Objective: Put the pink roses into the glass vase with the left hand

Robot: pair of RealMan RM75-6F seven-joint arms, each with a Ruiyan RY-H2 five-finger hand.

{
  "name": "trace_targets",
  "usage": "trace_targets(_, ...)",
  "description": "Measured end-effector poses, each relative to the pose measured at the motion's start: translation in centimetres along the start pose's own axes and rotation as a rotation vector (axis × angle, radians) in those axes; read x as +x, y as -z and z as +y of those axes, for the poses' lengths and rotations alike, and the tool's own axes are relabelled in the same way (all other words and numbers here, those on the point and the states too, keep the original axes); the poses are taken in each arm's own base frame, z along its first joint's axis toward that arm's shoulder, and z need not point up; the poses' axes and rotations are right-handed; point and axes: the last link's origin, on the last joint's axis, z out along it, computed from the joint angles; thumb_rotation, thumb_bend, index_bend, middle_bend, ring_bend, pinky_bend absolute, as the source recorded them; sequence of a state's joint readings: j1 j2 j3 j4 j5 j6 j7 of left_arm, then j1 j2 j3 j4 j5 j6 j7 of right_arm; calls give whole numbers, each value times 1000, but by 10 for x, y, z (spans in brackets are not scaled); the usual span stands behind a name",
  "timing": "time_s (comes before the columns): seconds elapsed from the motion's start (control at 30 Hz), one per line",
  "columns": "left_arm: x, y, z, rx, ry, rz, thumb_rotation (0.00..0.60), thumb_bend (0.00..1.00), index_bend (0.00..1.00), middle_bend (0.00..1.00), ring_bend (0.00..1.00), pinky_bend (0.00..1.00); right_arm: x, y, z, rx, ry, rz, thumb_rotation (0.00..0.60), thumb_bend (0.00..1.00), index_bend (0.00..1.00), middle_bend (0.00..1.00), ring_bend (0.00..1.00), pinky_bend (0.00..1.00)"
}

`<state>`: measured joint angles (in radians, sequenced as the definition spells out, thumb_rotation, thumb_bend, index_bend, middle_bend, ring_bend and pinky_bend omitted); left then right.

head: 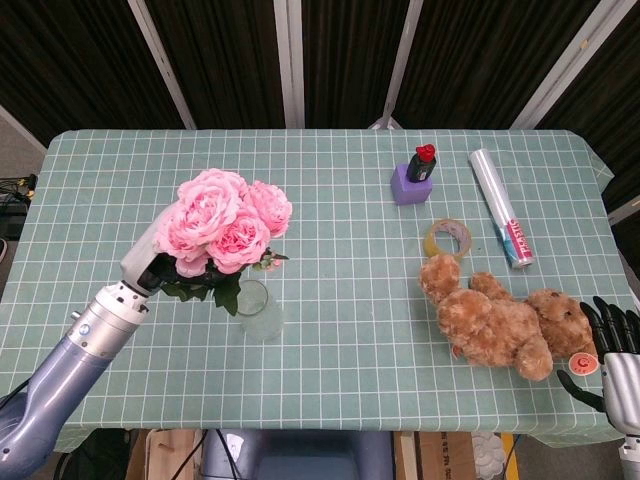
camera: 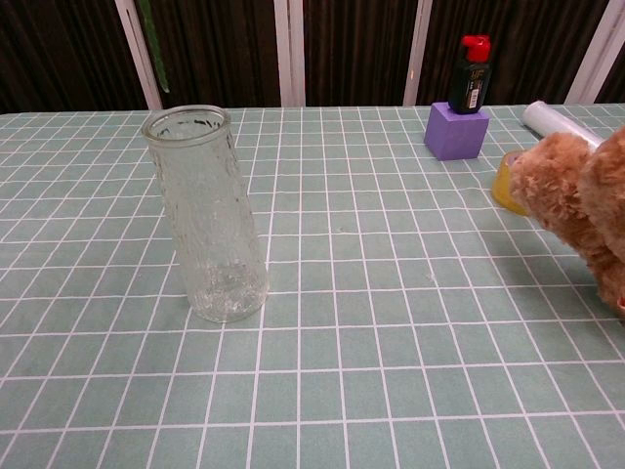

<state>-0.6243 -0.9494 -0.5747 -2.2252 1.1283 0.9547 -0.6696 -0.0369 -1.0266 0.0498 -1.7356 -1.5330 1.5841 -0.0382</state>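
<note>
The left robot hand point(head: 150, 268) grasps the bunch of pink fabric roses point(head: 227, 221) in the air just left of the clear textured glass vase point(head: 255, 309), while the right robot hand point(head: 612, 352), fingers apart, holds nothing.

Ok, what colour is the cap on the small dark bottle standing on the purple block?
Red cap; the chest view shows it best.

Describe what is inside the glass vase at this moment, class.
The glass vase looks empty: the chest view shows only clear glass, with no stems in it. In the head view the pink roses, held by the left hand, cover part of its rim.
</note>
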Motion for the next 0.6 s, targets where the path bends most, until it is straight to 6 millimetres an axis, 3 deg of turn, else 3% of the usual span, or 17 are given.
trace_targets(0.3,-17,-6,-21,36,16,-31,600,490,380,377,311,456,2,0,3,-6,-5,6,600,221,97,53,0,0)
trace_targets(0.6,-24,-3,-55,98,-14,-50,600,486,371,363,277,431,3,1,3,-5,-9,9,600,221,97,53,0,0)
